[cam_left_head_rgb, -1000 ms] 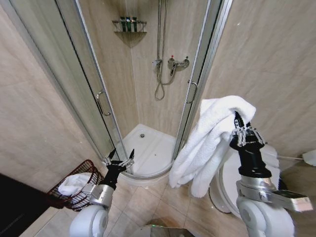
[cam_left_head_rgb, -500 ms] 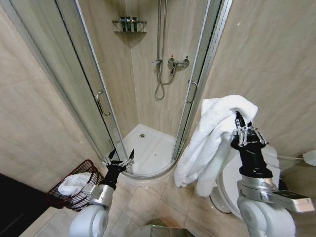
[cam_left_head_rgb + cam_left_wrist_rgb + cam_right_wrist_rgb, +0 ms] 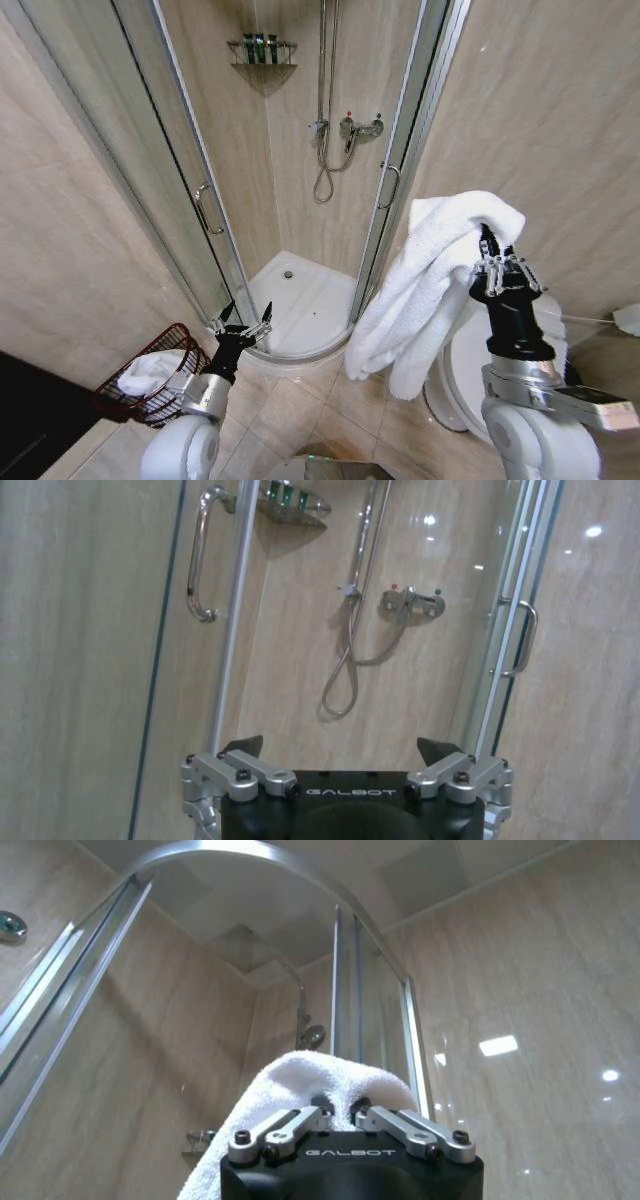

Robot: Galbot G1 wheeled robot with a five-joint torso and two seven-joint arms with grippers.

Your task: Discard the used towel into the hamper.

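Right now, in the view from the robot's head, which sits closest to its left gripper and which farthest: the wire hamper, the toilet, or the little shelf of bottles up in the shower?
Counting from the left gripper, which is open and low on the left:
1. The hamper, on the floor just to its left.
2. The toilet, across the floor on the right.
3. The bottle shelf, high in the shower corner.

Beige marble-look tile on the walls (image 3: 540,110) and floor (image 3: 300,410). Corner shower stall (image 3: 300,150) with curved glass doors, chrome hose and mixer (image 3: 358,128), little corner shelf (image 3: 261,52) holding bottles. White toilet (image 3: 462,370) lower right.
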